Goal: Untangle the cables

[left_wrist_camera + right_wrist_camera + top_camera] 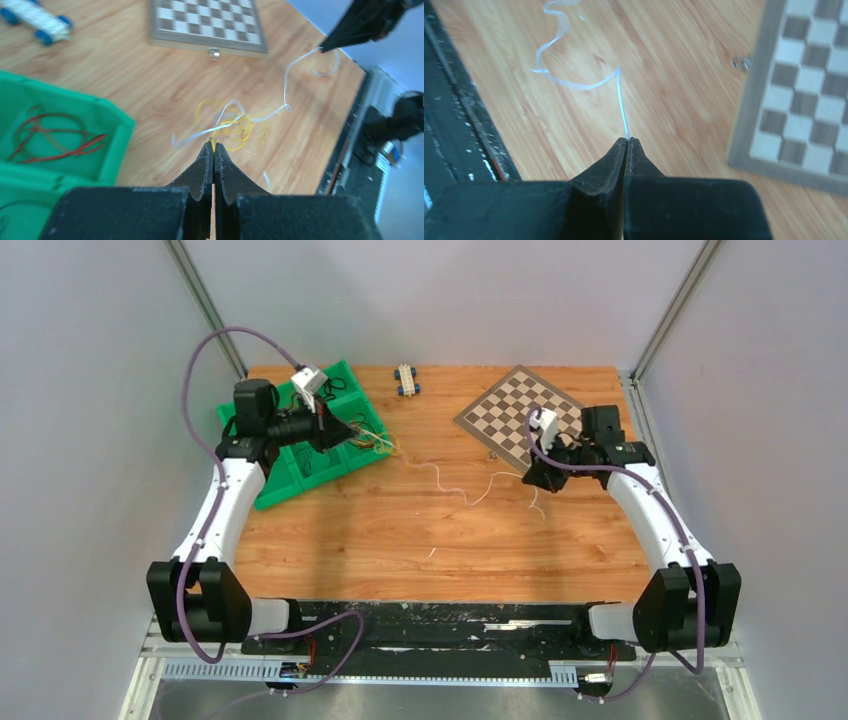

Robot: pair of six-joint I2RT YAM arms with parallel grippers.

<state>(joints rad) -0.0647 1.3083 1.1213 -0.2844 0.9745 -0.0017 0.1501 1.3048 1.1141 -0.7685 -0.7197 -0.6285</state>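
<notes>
A tangle of yellow cable hangs over the wooden table beside the green bin, with a thin white cable threaded through it. My left gripper is shut on a yellow strand at its tips; in the top view it sits at the bin's right edge. The white cable runs in loose waves across the table to my right gripper. My right gripper is shut on the white cable a little way from its end, near the chessboard's front corner.
A green compartment bin at the left holds red cables. A chessboard lies at the back right. A blue-and-white toy sits at the back centre. A short white scrap lies mid-table.
</notes>
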